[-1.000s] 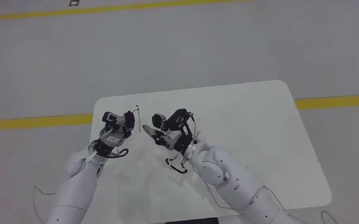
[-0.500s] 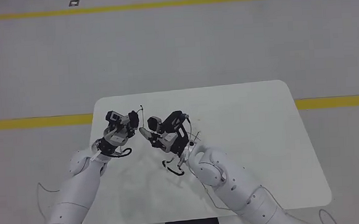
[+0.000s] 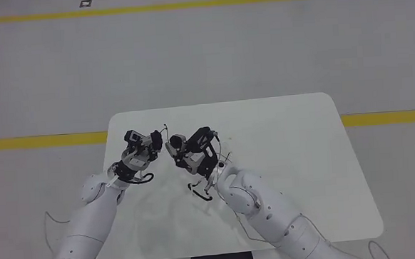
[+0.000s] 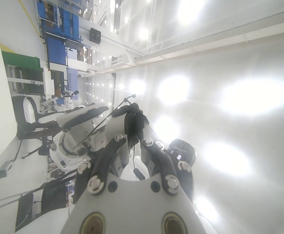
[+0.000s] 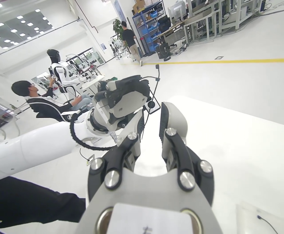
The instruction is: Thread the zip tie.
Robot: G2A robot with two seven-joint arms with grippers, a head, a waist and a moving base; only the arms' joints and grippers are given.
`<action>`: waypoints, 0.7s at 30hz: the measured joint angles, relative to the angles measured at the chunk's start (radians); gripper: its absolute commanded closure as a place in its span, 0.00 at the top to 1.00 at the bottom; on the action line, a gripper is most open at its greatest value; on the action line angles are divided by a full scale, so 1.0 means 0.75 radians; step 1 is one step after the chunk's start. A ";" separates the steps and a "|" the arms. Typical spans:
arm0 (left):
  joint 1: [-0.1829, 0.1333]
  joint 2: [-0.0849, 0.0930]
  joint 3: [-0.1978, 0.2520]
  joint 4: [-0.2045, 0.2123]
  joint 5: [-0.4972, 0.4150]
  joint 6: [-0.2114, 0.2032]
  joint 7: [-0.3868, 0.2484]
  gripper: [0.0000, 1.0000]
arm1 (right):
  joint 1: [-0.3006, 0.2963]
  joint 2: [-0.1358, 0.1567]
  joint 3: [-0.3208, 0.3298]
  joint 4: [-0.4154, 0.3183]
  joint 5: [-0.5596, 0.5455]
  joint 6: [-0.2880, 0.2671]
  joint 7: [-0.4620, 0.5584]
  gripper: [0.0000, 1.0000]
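A thin black zip tie [image 3: 165,130] stands held above the white table [image 3: 288,167]. My left gripper [image 3: 153,140] is shut on it. In the left wrist view the zip tie [image 4: 104,121] runs slantwise across the closed fingertips [image 4: 131,109], its small head poking out beyond them. My right gripper [image 5: 153,115] is open and close in front of the left gripper [image 5: 131,88]. The zip tie [image 5: 158,76] hangs from the left gripper, and its tail drops toward the gap between my right fingers [image 5: 170,119]. In the top view the right gripper [image 3: 174,144] sits just beside the tie.
Both grippers hover over the table's far left part, near its left edge [image 3: 110,135]. A clear pouch [image 5: 259,218] with a small black piece lies on the table by my right arm. Wide bare tabletop stretches to the right.
My left gripper has carried the zip tie rightward and my right gripper has moved slightly left toward it, so the gap between them has narrowed a little.
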 measured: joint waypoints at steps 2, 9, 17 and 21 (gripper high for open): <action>0.000 0.000 0.000 0.000 0.001 0.000 0.001 0.00 | 0.000 0.000 0.001 -0.002 -0.010 0.002 0.000 0.00; 0.000 0.000 0.001 0.004 0.001 -0.001 0.007 0.00 | -0.001 0.003 0.000 -0.007 -0.059 0.001 -0.010 0.00; 0.002 -0.001 -0.001 0.006 -0.025 0.000 0.019 0.00 | -0.013 0.008 0.007 -0.008 -0.128 0.009 -0.034 0.00; 0.003 -0.002 -0.002 0.005 -0.030 0.001 0.020 0.00 | -0.021 0.011 0.012 -0.009 -0.149 0.015 -0.035 0.00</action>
